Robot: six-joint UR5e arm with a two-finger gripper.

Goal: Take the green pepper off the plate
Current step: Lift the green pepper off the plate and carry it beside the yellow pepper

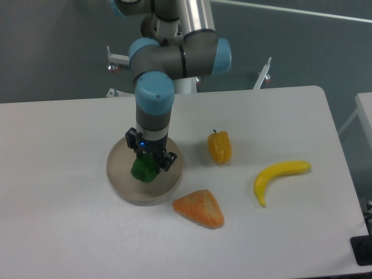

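Observation:
The green pepper [143, 169] is a small glossy dark-green lump over the middle of the round beige-grey plate [123, 186], which sits left of centre on the white table. My gripper [149, 163] comes straight down from the arm above, and its black fingers stand on either side of the pepper, closed against it. I cannot tell whether the pepper rests on the plate or is raised off it. The gripper hides the pepper's top.
A yellow-orange pepper [220, 147] with a stem stands right of the plate. An orange wedge-shaped piece [199, 208] lies just off the plate's front right rim. A yellow banana [278, 175] lies further right. The table's right edge [340, 145] is near the banana.

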